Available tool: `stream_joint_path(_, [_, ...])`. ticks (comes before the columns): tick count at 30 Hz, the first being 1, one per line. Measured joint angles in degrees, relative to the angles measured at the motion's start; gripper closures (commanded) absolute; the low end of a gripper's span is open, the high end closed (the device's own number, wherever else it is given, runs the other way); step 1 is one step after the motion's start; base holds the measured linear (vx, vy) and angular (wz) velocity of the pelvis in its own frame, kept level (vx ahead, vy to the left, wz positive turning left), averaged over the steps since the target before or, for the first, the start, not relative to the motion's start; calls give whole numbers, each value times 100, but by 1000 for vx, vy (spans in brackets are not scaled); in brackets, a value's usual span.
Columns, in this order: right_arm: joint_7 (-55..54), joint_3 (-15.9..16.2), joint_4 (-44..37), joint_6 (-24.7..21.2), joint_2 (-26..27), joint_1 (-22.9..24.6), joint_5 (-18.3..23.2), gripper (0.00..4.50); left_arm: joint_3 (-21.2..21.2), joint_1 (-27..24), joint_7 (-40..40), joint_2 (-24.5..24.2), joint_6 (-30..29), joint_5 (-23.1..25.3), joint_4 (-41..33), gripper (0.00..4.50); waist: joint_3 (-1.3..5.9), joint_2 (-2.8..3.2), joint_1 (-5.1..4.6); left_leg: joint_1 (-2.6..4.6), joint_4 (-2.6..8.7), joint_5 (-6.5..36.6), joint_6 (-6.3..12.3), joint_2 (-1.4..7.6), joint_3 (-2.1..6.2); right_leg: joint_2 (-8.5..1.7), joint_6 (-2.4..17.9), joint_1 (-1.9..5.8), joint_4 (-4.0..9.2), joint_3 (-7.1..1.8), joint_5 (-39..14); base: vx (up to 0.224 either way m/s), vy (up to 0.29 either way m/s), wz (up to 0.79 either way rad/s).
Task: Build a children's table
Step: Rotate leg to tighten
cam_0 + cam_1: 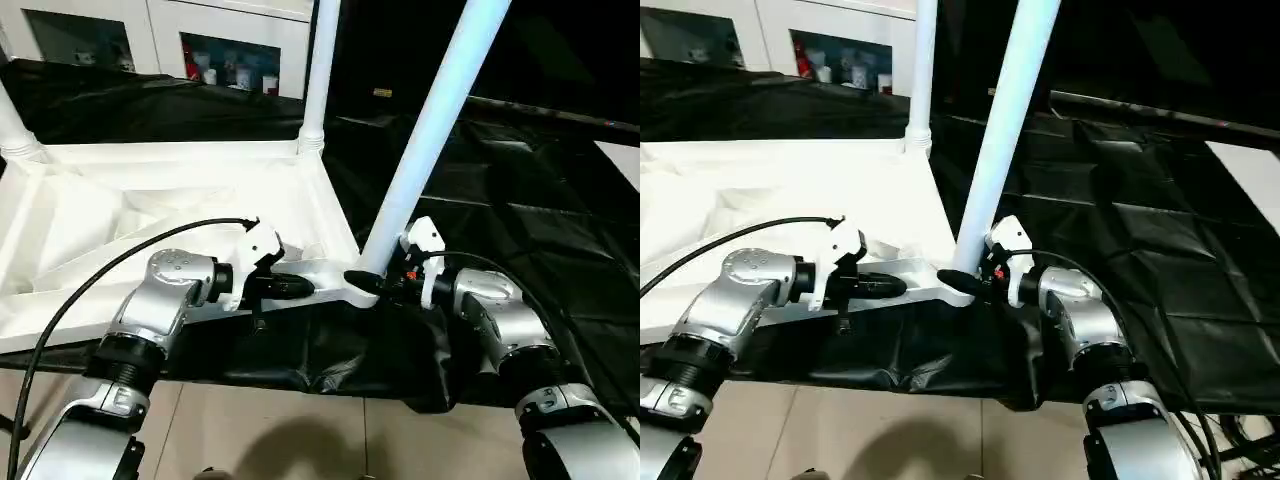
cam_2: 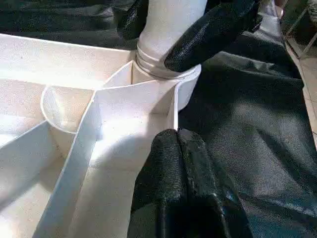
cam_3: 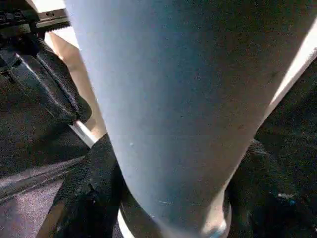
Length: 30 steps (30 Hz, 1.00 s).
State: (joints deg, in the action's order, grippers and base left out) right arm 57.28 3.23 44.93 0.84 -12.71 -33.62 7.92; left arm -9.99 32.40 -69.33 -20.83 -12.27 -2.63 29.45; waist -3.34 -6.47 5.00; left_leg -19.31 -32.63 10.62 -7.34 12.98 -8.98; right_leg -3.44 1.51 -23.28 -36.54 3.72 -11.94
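The white tabletop (image 1: 150, 190) lies upside down on the black-draped work table, ribs up. One leg (image 1: 318, 80) stands upright in its far right socket, and another (image 1: 12, 130) rises at the far left. A third leg (image 1: 430, 130) leans to the right, its foot in the near right corner socket (image 2: 185, 84). My right gripper (image 1: 365, 278) is shut around that leg's base. In the right wrist view the leg (image 3: 173, 99) fills the picture. My left gripper (image 1: 295, 287) is shut on the tabletop's near rim, just left of that corner.
Black cloth (image 1: 520, 200) covers the work table to the right and behind. Pale floor (image 1: 280, 430) shows below the table's near edge. White cabinets with glass doors (image 1: 230, 50) stand at the back. A black cable (image 1: 100, 280) loops over my left forearm.
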Motion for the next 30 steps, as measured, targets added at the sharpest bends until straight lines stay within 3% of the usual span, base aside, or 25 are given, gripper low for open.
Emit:
stream_joint_path(6, [-825,-132,7,-47,388,62,-20,203,-148,123,252,232,-98,76,62,450,13,-24,-15,27,-4,13,-39,2,0,2,9,12,-12,-1,12,0,0,0])
stream_joint_path(12, [-2708,-213,52,-75,1311,-80,-213,203,-655,428,913,1086,-202,445,561,450,6,-29,-73,29,4,-2,-65,8,5,12,-3,0,-16,-1,35,0,0,0])
stream_joint_path(17, [-3419,-286,120,-164,1512,-202,-313,203,-661,649,1281,1167,-192,592,770,450,2,-24,-34,22,6,-3,-67,6,6,12,-8,-3,-12,-2,39,0,0,0])
stream_joint_path(22, [-3424,-211,113,-52,1464,-209,-362,203,-722,464,811,713,-14,526,231,450,-2,-19,-35,14,9,-3,-66,7,6,12,13,-9,-6,-1,47,0,0,0])
stream_joint_path(27, [-3470,-189,126,84,1246,-222,-509,206,-707,333,42,-248,-368,408,-654,450,0,-22,21,21,8,-3,-66,6,4,10,11,-8,2,-1,37,0,0,0])
stream_joint_path(30, [-3468,-241,132,106,1187,-228,-495,216,-608,332,-69,-562,-498,405,-669,409,0,-23,39,20,4,-3,-65,3,2,5,10,-4,6,-4,38,0,0,0])
